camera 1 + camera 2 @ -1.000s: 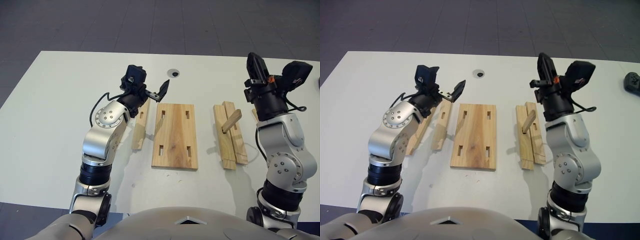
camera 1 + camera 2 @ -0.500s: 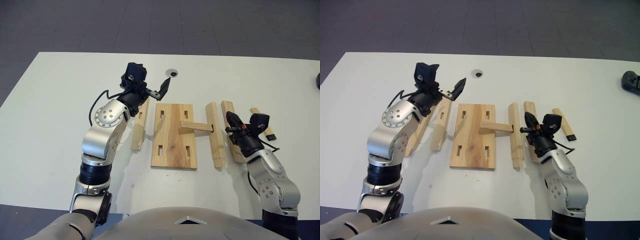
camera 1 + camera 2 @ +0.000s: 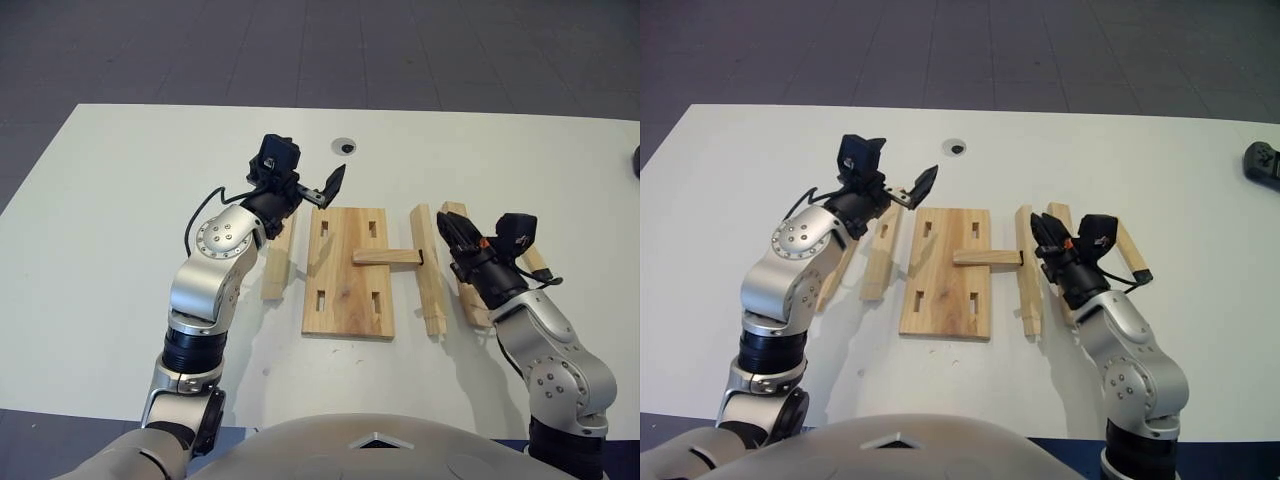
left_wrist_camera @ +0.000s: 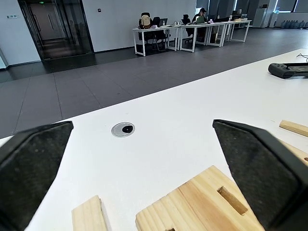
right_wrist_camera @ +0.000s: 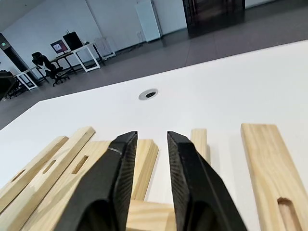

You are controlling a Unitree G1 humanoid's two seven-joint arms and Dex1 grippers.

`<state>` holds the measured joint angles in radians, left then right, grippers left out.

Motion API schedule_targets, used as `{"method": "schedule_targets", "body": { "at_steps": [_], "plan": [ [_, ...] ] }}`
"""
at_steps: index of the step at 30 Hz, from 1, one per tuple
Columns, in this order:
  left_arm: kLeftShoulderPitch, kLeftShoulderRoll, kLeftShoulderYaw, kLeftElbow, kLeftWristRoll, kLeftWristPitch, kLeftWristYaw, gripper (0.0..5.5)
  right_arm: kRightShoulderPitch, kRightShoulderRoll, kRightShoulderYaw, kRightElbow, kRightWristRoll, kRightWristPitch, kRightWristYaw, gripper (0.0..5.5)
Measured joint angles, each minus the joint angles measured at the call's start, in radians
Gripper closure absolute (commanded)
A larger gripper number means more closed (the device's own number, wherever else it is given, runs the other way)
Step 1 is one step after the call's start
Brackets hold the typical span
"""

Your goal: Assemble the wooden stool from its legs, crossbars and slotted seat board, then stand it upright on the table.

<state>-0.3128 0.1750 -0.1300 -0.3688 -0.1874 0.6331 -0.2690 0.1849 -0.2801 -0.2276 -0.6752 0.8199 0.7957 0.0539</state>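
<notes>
table [image 3: 120, 200]: white matte top, one round grommet [image 3: 346, 147] near the far edge, about mid-width.

Parts layout:
- the seat board [image 3: 348, 270] lies flat mid-table, nearer the near edge than the far one, four slots up
- toward the left edge: first leg [image 3: 880, 255] just beside the board, second leg [image 3: 835, 275] partly under the left arm
- toward the right edge: a crossbar [image 3: 388, 257] lies over the board's right side, its outer end meeting the third leg [image 3: 430, 290], which runs along the board's right edge with a small gap between them
- fourth leg [image 3: 474, 308] just past that, partly under the right arm
- short wood piece [image 3: 1132, 252] with a dark end, further toward the right edge
- black controller [image 3: 1262, 160] at the right edge, far half

Tools:
- the left gripper [image 4: 142, 126] is spread wide and empty, above the table between the grommet and the board's far-left corner
- the right gripper [image 5: 150, 137] has its fingers [image 5: 120, 173] nearly together with a narrow slit between them and nothing at the tips. Wood shows low in the slit; can't tell if it touches. It sits over the far ends of the third and fourth legs.

Room: dark grey tiled floor [image 3: 300, 50] beyond the table's far edge. The wrist views show white walls, dark glass doors [image 4: 48, 24], and rows of white desks [image 4: 192, 33] with chairs well back.
</notes>
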Motion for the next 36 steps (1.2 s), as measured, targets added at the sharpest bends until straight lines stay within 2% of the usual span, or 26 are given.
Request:
{"method": "schedule_targets", "body": {
  "at_steps": [5, 15, 25, 35, 36],
  "plan": [
    [0.000, 0.001, -0.002, 0.000, 0.001, 0.000, 0.000, 0.10, -0.016, -0.047, -0.023, -0.067, 0.148, 0.176, -0.110, 2.97],
    [0.000, 0.002, -0.004, 0.000, 0.009, -0.001, 0.001, 0.10, 0.038, -0.078, -0.014, -0.065, 0.106, 0.269, -0.199, 1.36],
    [0.000, 0.002, -0.003, -0.001, 0.016, -0.001, 0.004, 0.10, 0.085, -0.061, -0.014, -0.060, 0.125, 0.371, -0.250, 2.83],
    [0.000, 0.001, -0.001, -0.001, 0.029, -0.001, 0.004, 0.10, 0.090, -0.081, 0.005, -0.057, 0.050, 0.393, -0.232, 4.42],
    [0.000, 0.001, -0.001, 0.000, 0.029, -0.001, 0.004, 0.10, 0.087, -0.081, 0.005, -0.055, 0.042, 0.394, -0.229, 4.45]
  ]
}}
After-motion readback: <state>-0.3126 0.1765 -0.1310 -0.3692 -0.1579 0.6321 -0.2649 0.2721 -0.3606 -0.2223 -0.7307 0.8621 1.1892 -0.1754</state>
